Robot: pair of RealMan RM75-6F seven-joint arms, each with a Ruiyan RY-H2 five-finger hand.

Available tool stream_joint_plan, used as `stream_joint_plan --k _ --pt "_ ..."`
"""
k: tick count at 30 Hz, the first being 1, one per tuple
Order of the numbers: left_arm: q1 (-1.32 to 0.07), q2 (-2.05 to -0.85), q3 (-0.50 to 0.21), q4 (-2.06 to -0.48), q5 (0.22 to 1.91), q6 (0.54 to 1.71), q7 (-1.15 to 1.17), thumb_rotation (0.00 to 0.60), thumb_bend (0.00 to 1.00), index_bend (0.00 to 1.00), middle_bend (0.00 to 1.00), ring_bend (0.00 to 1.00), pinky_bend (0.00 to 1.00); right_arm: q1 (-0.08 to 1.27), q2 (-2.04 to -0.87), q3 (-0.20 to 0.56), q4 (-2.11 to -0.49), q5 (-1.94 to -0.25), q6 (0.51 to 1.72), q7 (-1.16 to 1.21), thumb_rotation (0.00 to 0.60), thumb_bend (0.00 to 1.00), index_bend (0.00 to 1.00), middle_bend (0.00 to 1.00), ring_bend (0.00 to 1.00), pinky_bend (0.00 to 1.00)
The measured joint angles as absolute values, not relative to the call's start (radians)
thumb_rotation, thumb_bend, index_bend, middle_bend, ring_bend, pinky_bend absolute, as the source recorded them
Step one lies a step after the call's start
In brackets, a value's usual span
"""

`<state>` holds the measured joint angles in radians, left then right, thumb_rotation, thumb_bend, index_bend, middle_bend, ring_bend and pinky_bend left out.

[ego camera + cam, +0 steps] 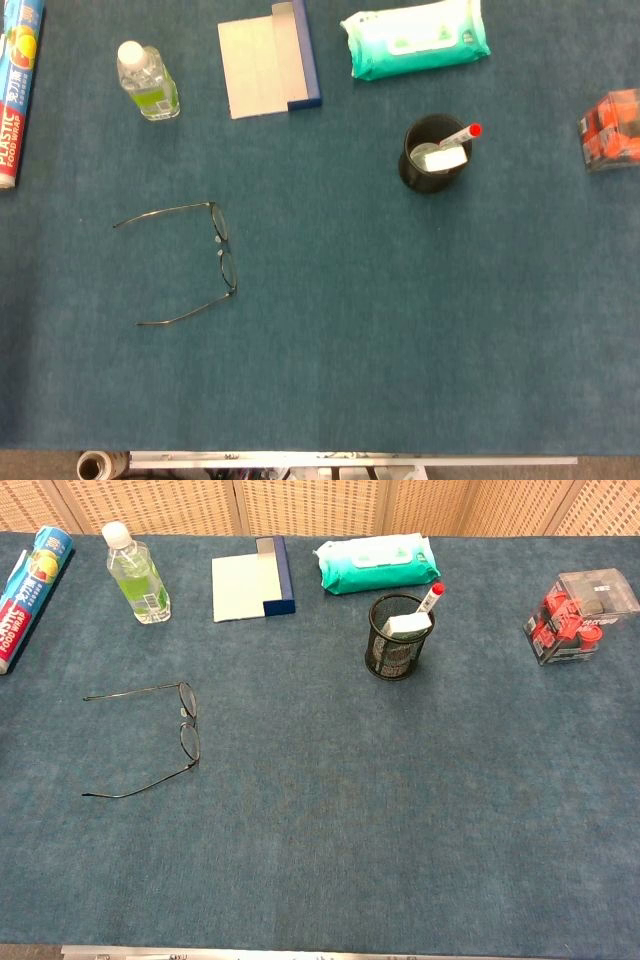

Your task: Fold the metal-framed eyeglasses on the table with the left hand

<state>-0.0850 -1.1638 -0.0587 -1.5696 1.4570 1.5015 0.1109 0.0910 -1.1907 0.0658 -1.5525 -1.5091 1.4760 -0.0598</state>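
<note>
The metal-framed eyeglasses (190,258) are seen lying open on the blue counter (400,350), well to the left of the black mesh pen cup (435,155) and nearer the robot than it. Both temples are unfolded and are stretched leftward, away from the pen cup, while the lens front is set crosswise on the side facing the cup; the long axis of each temple is therefore run roughly left to right across the counter, the far temple and the near temple being well apart. Neither robot hand is shown in the head view or the chest view, so nothing can be said of whether the fingers are spread, pressed together or pinching anything. Since the eyeglasses are placed on the left half of the counter, the left arm is judged to be the nearer one. The fold is not yet begun; it is judged that each temple must be swung in toward the lens front.
</note>
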Motion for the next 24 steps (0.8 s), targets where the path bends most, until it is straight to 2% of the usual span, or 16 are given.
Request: stream_joint_plan --k 8,21,24 --pt "-0.078 -1.165 -0.057 -1.567 1.459 1.510 0.103 0.600 0.53 0.38 0.39 0.31 0.48 0.108 -1.199 0.064 -1.541 -1.503 1.443 -0.046 0.600 0.54 0.59 0.50 0.36 0.36" --pt "-0.080 -1.195 -0.050 -1.536 1.493 1.520 0.081 0.600 0.53 0.38 0.38 0.31 0.48 0.103 -1.176 0.078 -1.565 -1.513 1.479 -0.019 0.600 0.54 0.59 0.51 0.36 0.36" --pt "-0.082 -1.201 -0.051 -1.532 1.508 1.528 0.061 0.600 0.49 0.38 0.38 0.31 0.48 0.105 -1.173 0.081 -1.561 -1.506 1.475 -0.010 0.600 0.54 0.59 0.51 0.36 0.36"
